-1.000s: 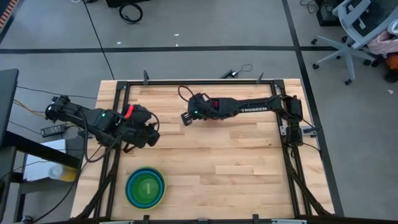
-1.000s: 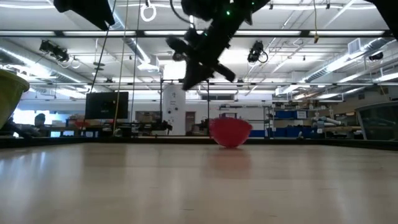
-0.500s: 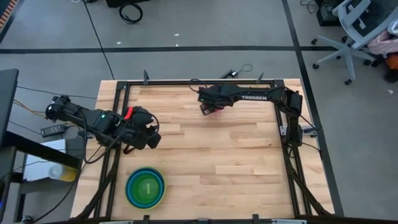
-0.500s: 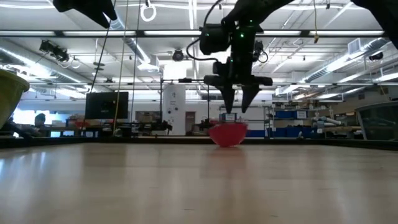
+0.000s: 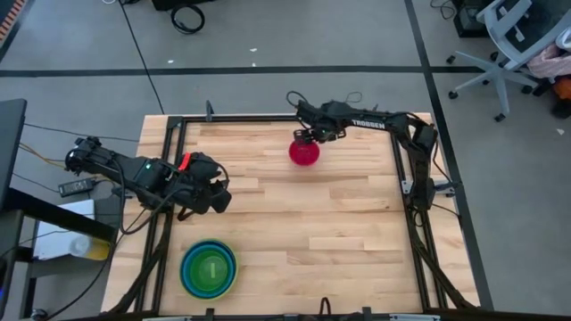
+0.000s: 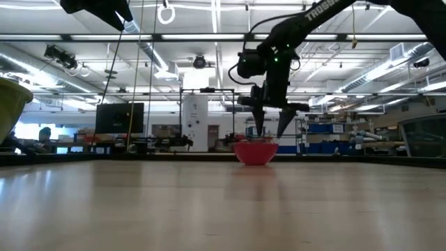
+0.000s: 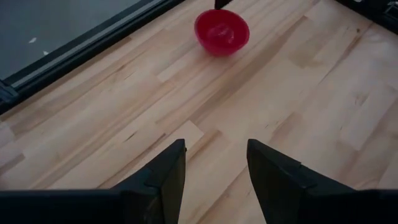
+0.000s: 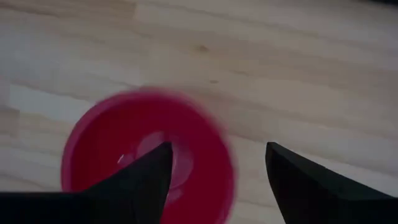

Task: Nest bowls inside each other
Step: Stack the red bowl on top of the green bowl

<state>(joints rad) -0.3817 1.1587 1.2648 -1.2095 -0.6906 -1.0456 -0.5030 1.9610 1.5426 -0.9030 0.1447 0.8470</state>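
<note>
A small magenta-pink bowl (image 5: 303, 152) stands upright on its base near the table's far edge. My right gripper (image 6: 270, 129) hangs open just above it, pointing down. One finger is over the bowl's inside (image 8: 112, 149) and the other is past its rim, and neither visibly touches it. A stack of bowls (image 5: 209, 269), blue around green, stands at the near left. Its yellow-green wall (image 6: 10, 104) shows in the low view. My left gripper (image 7: 214, 168) is open over the table's left side (image 5: 214, 192), with nothing between its fingers.
A black metal frame (image 5: 268, 119) runs along the table's edges, close behind the pink bowl. The wooden table top (image 5: 339, 223) lies bare between the pink bowl and the stack.
My right gripper has swung from the table's middle toward the far edge and right. It has come down over the pink bowl, tipped to point downward, and opened. The pink bowl, earlier covered by the arm in the high view, has stayed in place.
</note>
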